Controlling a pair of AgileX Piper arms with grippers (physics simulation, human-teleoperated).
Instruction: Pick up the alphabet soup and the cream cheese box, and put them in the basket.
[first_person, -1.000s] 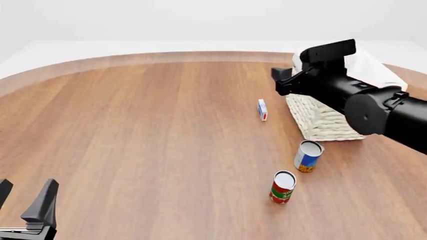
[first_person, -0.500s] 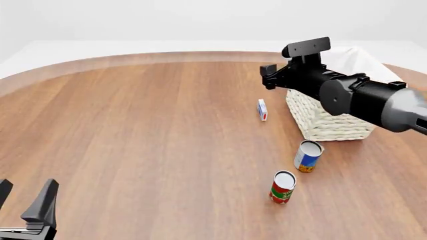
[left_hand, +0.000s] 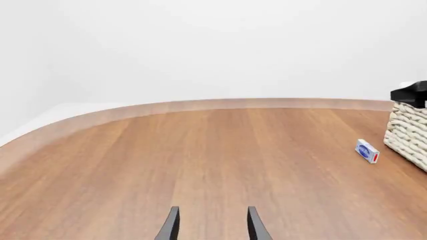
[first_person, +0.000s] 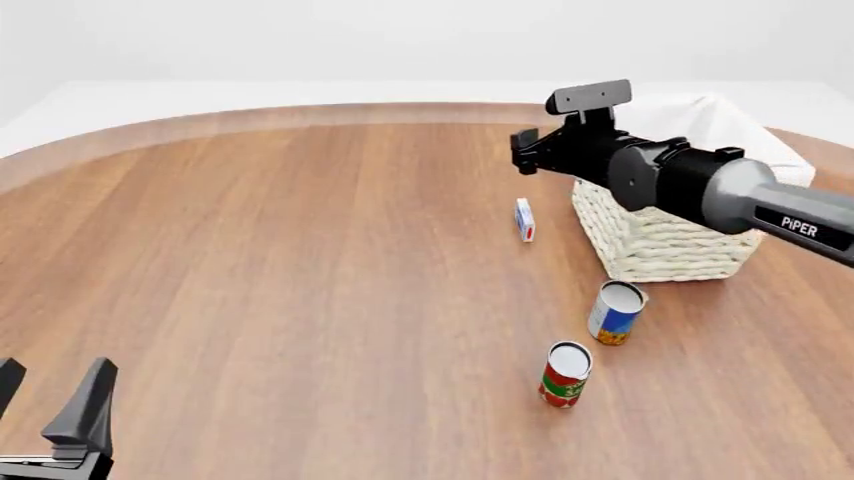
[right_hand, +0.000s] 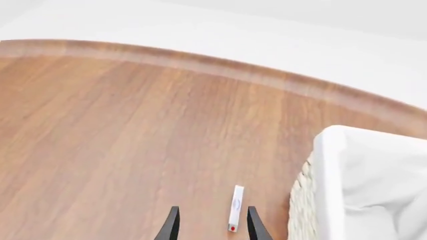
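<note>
The cream cheese box (first_person: 525, 219), a thin white-and-blue carton with a red patch, stands on edge on the wooden surface (first_person: 294, 260) just beside the basket (first_person: 661, 245). The right tool (right_hand: 209, 222), fingers parted and empty, hangs above it, the box near one fingertip. The left tool (left_hand: 209, 224) is also open, well apart.

Wooden bench (first_person: 267, 270) carrying basket (first_person: 661, 245) at 2 o'clock, cream cheese box (first_person: 525, 219) on edge beside it, alphabet soup (first_person: 615, 312) and red-green can (first_person: 565, 374) toward 4.
</note>
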